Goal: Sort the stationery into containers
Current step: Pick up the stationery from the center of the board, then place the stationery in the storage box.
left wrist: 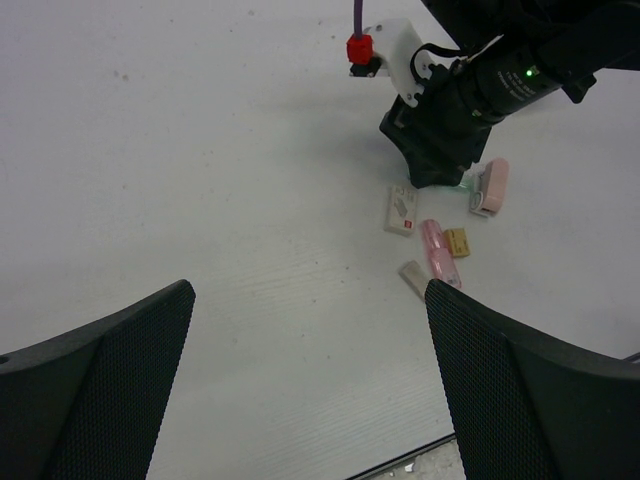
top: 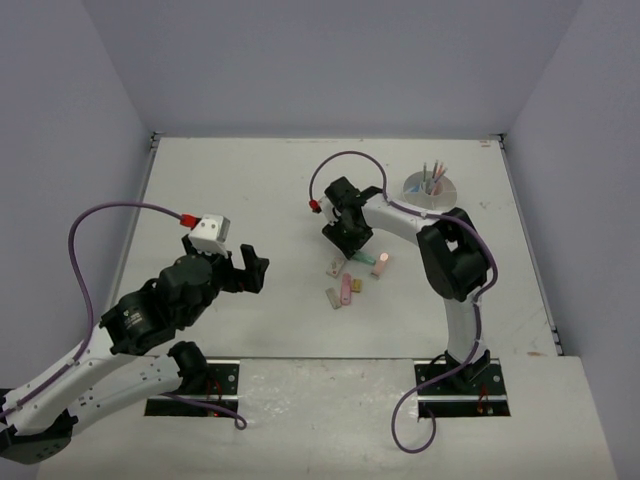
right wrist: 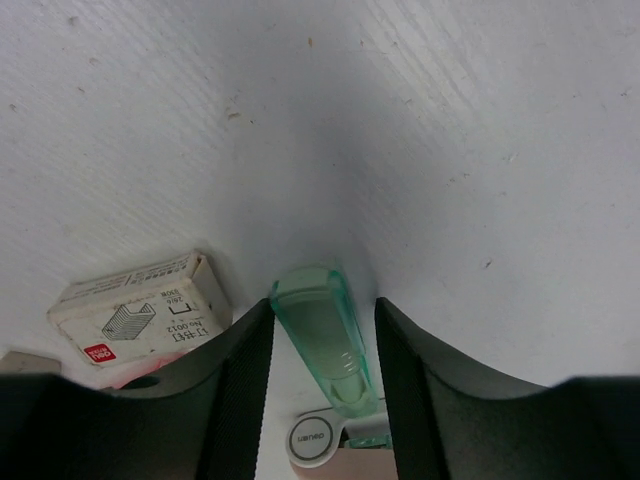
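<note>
One green block [right wrist: 322, 340] between right gripper [right wrist: 322, 312] jaws

White links [top: 90, 385] and black joints [top: 455, 260] make up both arms. Purple cables [top: 345, 158] end in red plugs [top: 314, 207]; the left hand [left wrist: 308, 300] has black, mesh-textured fingers [left wrist: 110, 380].

Six small blocks [left wrist: 437, 250], three pens [top: 433, 176], one tub [top: 413, 187]

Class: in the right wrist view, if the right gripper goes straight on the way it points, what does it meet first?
The clear green piece lying between the fingers of the right gripper, then the table; how near is unclear.
</note>
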### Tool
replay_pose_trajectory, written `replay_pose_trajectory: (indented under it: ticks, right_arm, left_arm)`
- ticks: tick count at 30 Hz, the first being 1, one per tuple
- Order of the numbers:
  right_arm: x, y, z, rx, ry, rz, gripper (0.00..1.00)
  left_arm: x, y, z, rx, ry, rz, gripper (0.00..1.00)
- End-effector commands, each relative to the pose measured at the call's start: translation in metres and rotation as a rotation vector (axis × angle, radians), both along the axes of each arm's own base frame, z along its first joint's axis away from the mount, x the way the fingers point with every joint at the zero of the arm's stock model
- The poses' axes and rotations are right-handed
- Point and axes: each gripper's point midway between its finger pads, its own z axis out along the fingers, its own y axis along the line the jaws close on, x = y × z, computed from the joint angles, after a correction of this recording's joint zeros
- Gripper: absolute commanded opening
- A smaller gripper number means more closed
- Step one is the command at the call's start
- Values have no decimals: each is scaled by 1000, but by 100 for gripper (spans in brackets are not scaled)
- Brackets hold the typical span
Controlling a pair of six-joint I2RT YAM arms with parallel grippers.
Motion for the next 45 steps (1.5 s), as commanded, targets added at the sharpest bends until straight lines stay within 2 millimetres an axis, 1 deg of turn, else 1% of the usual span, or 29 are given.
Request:
replay_pose_trajectory:
  ticks: [1,6,9,10,12,14,15,16,19,20,21,22,25,27,28,30,31,34,36,39,41,45]
  right_arm:
    - [-3,4,-9,-5,33,28,43]
    - [8,3,-7,-22,-9,20,24]
    - [11,4,-7,-24,-14,20,19]
    - [13,3,-6,-28,-22,14,15]
    - [19,2,-1,-36,-54,-4,11]
    - [32,2,12,-28,-115,-47,3]
    - [40,3,23,-10,-152,-76,0]
    - [48,7,41,29,-198,-113,0]
    - [67,11,81,136,-290,-210,0]
    - [78,13,101,187,-351,-252,0]
    - [88,9,122,224,-410,-313,0]
    - [96,3,143,257,-469,-382,0]
    - [122,-22,193,376,-596,-588,0]
    - [138,-49,212,380,-694,-720,0]
    - [145,-62,218,370,-739,-773,0]
    - [156,-87,227,332,-844,-894,0]
    - [162,-95,231,333,-883,-940,0]
    - [175,-119,231,308,-949,-1084,0]
    - [177,-136,233,262,-1012,-1179,0]
    - [180,-142,232,268,-1048,-1264,0]
    - [180,-150,231,258,-1085,-1332,0]
    - [185,-158,221,244,-1108,-1395,0]
  left_arm:
    - [2,-1,6,-10,-31,-6,100]
    - [2,-1,6,-11,-31,-8,100]
    - [2,0,6,-13,-33,-8,100]
    - [2,0,7,-14,-34,-8,100]
    - [2,0,7,-15,-34,-9,100]
    - [2,0,6,-13,-33,-8,100]
    - [2,-1,6,-12,-32,-8,100]
    - [2,-1,6,-13,-32,-9,100]
    - [2,-1,6,-12,-31,-12,100]
    - [2,-1,6,-11,-31,-10,100]
    - [2,-1,5,-10,-30,-10,100]
    - [2,-1,5,-10,-29,-10,100]
    - [2,-1,6,-10,-30,-9,100]
    - [2,-1,5,-10,-30,-9,100]
    - [2,-1,6,-11,-31,-10,100]
    - [2,-2,6,-13,-32,-12,100]
    - [2,-1,6,-12,-31,-11,100]
    - [2,-1,5,-11,-30,-11,100]
    - [2,-1,5,-9,-31,-11,100]
    - [2,-2,4,-7,-27,-15,100]
    - [3,-3,3,-3,-25,-16,100]
    - [3,-4,2,1,-21,-17,100]
